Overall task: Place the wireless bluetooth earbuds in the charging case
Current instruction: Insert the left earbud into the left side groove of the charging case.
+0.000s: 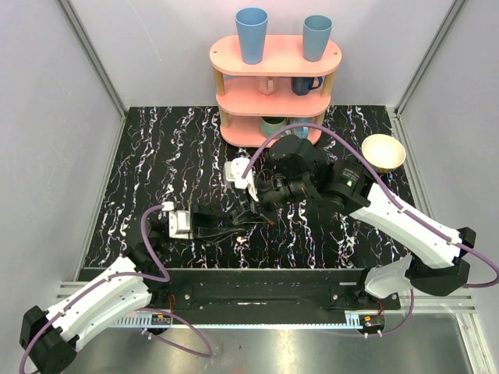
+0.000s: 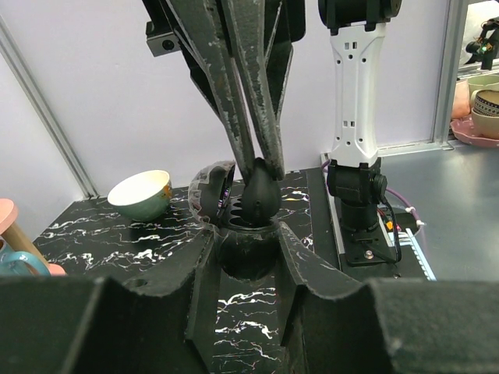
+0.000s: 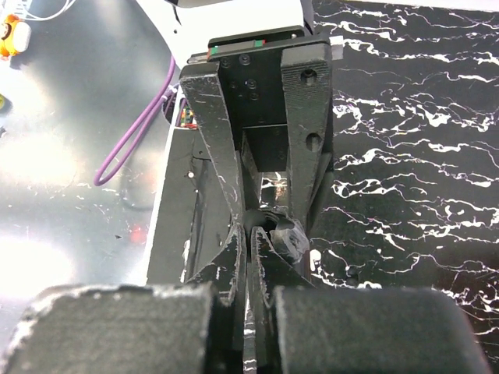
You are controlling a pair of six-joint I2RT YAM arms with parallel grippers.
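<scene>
The move turns on how the earbud [image 2: 259, 199] stands over the open charging case [image 2: 248, 261]. The right hand [image 2: 261, 165] comes down from above, clenched, its two fingers pinched together on the narrow upper end of the small dark teardrop-shaped earbud. The earbud's long axis is close to upright and its rounded end points down into the case. The left hand [image 2: 245, 234] reaches in low from the near side and is closed on the case's round body, one finger on either flank, so the mouth faces up. The lid [image 2: 209, 191] is tipped back on the side toward the bowl [image 2: 144, 195]. Both task pieces look dark, not pale, in these views. The earbud's lower end sits right at the mouth of the case, but I cannot tell whether it touches the socket or is already partly seated. From overhead the two hands meet near the middle of the black marbled table [image 1: 156, 171], and the arms hide the case there. I judge the coming move to be a short straight push down, so the earbud's tilt has to match the socket. Nothing stands between earbud and case; the lid beside the right hand's fingers is the closest thing to catch. A second earbud is not visible. The pink shelf [image 1: 274, 86] with its cups [image 1: 251, 35] is well apart at the far edge.
</scene>
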